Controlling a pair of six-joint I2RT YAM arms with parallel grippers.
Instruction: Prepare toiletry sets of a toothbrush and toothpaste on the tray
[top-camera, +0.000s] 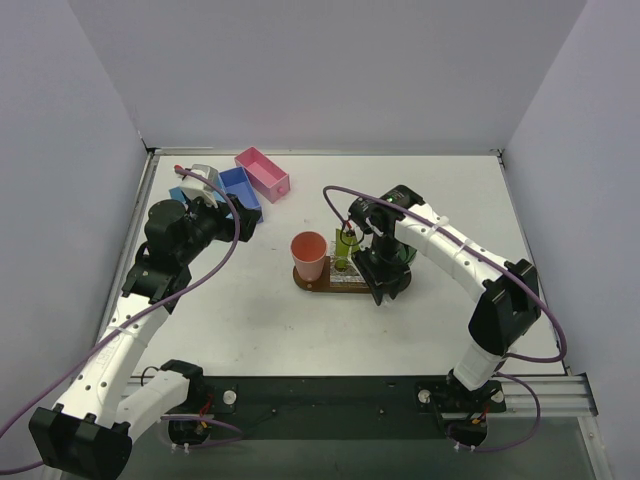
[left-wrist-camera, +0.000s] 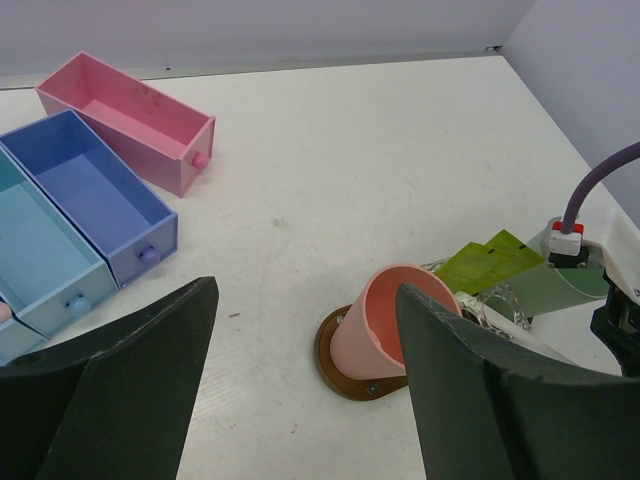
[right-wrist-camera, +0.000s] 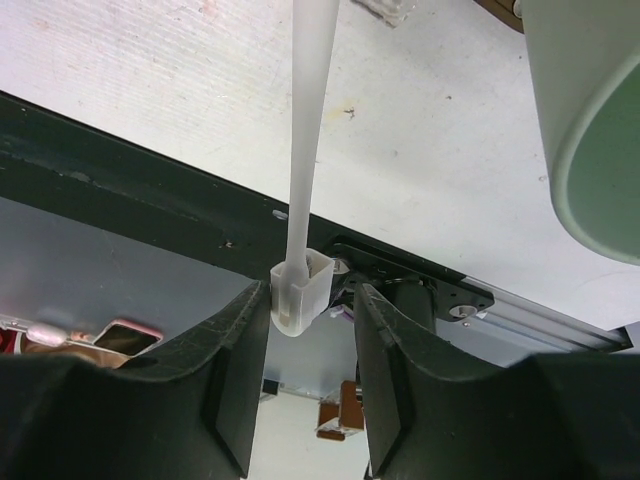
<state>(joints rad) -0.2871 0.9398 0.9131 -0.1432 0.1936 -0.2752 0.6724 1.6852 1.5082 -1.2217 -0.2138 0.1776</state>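
Observation:
The dark brown tray (top-camera: 330, 284) lies at the table's middle, and its rounded end shows in the left wrist view (left-wrist-camera: 345, 368). A yellow-green toothpaste tube (top-camera: 345, 247) stands over it; two such tubes (left-wrist-camera: 488, 263) show in the left wrist view. My right gripper (top-camera: 386, 284) hovers at the tray's right end. In the right wrist view a white toothbrush (right-wrist-camera: 305, 150) runs down between the fingers of my right gripper (right-wrist-camera: 312, 300). Its capped head lies against the left finger, with a gap to the right one. My left gripper (left-wrist-camera: 305, 295) is wide open and empty, back by the bins (top-camera: 222, 200).
A salmon-pink cup (top-camera: 309, 255) stands on the tray's left end (left-wrist-camera: 395, 320). A green cup (right-wrist-camera: 590, 130) is beside my right gripper. Pink (top-camera: 262, 172), blue (top-camera: 240, 190) and light blue (left-wrist-camera: 35, 260) box bins sit at the back left.

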